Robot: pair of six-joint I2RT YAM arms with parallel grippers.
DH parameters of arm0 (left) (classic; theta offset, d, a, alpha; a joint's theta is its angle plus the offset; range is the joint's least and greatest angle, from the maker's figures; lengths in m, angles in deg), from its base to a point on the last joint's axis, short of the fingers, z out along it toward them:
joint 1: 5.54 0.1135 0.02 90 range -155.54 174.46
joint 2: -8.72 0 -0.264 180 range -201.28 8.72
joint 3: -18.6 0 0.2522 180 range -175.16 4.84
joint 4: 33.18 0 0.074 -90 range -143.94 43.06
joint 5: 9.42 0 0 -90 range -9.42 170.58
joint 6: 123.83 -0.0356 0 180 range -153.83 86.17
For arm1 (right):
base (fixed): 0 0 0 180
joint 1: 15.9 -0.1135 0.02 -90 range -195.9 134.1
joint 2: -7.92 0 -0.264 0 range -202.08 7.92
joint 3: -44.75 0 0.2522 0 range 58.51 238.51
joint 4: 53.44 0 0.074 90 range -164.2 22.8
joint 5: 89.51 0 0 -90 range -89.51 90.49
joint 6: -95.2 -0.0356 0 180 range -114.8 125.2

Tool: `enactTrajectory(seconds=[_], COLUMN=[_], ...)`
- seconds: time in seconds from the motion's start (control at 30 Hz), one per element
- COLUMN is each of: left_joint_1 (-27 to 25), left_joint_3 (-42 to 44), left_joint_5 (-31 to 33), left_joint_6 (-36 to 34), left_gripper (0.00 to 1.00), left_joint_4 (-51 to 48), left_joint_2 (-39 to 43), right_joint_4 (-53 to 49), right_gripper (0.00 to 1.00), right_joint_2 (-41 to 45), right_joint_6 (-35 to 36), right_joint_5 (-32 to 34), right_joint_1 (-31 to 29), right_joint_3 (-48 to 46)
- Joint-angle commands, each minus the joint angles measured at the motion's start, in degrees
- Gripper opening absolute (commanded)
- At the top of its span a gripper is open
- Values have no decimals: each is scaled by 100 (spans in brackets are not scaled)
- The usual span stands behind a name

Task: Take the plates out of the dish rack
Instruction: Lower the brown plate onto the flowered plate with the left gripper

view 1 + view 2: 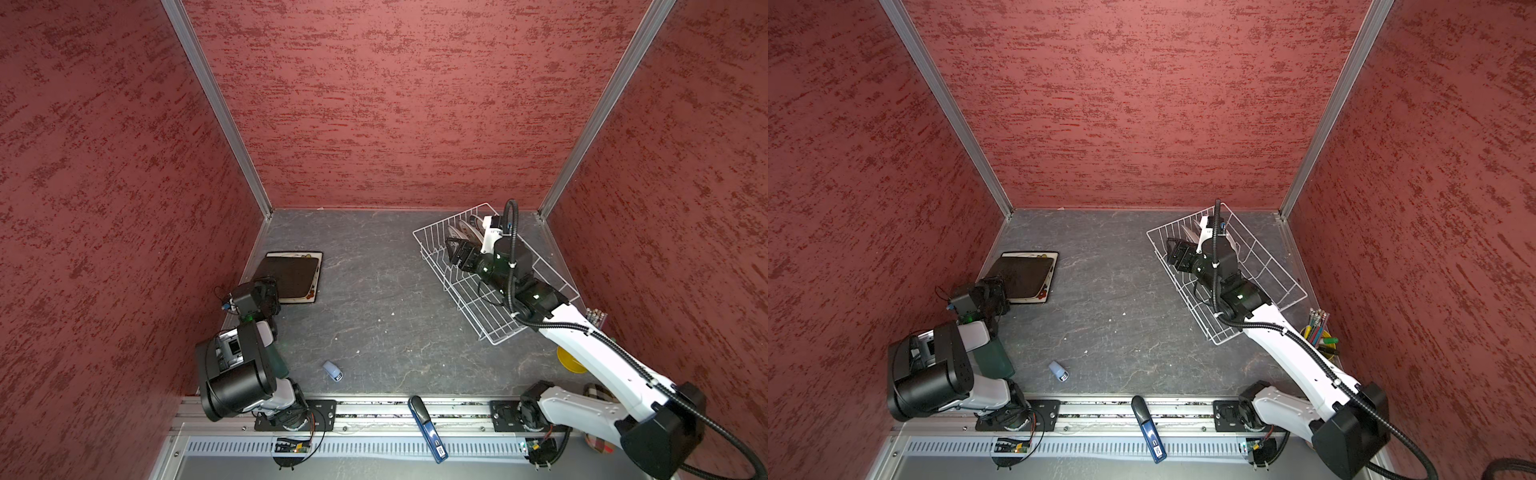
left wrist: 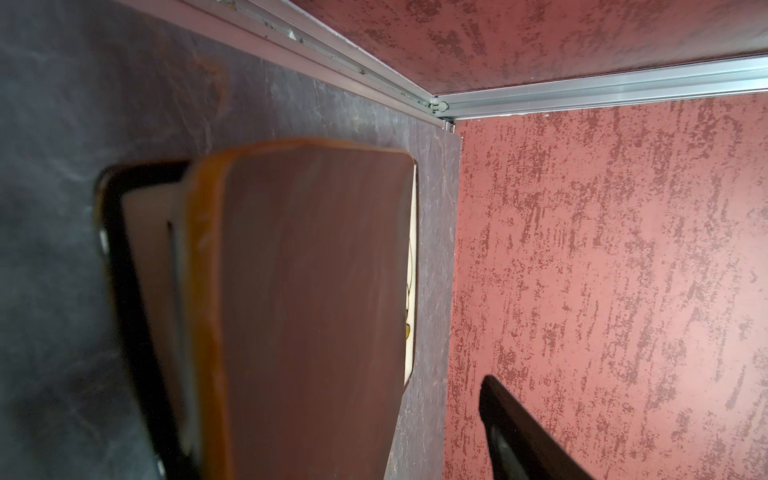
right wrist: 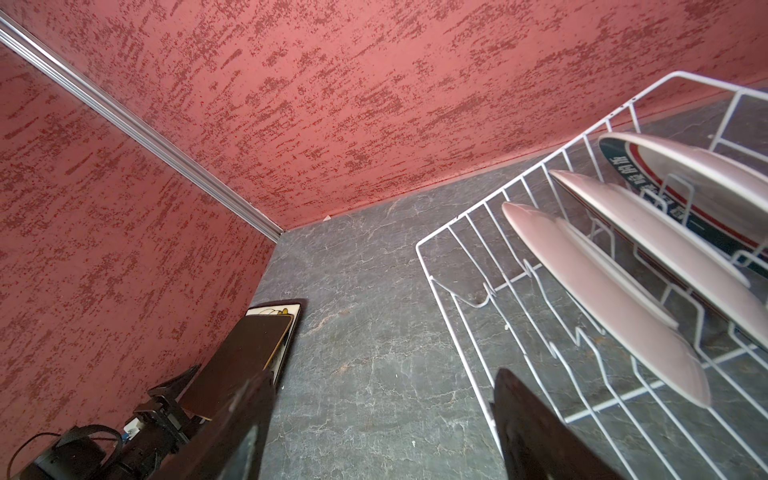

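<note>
While the left gripper (image 1: 269, 289) stands spread around the dark brown square plate (image 1: 293, 274) atop the cream flowered square plate (image 1: 309, 296), left of the white wire dish rack (image 1: 486, 328), the right gripper (image 1: 454, 251) hangs spread, empty, over that rack | three round white plates (image 3: 648, 232) upright inside | best: straddle nearest rim, lift straight.

We find the dish rack (image 1: 482, 320) at far right on the table (image 1: 374, 291), three round plates (image 3: 648, 224) standing on edge in its far end. At left, beside the wall, the upper square plate (image 1: 291, 274) lies on the lower square plate (image 1: 297, 254).
</note>
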Motion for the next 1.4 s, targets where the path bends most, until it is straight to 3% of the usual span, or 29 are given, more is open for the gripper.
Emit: enactTrajectory(seconds=[0.0, 0.2, 0.63, 0.9, 1.37], left_joint_1=[20, 11, 64, 31, 100], left_joint_3=[-109, -268, -490, -213, 86], left_joint_5=[27, 185, -45, 364, 190], left_joint_6=[-88, -376, -517, -625, -622], left_gripper=[77, 82, 87, 92, 94], left_joint_4=[-34, -910, -1223, -1666, -1520], left_joint_2=[187, 500, 105, 880, 1023], right_joint_4=[22, 26, -76, -52, -132], right_gripper=[83, 83, 83, 83, 84], right_joint_2=[167, 206, 312, 279, 317], right_joint_6=[-15, -26, 4, -28, 7], right_joint_5=[12, -5, 19, -21, -9], right_joint_1=[60, 69, 103, 131, 157], right_joint_3=[-66, -97, -160, -163, -172])
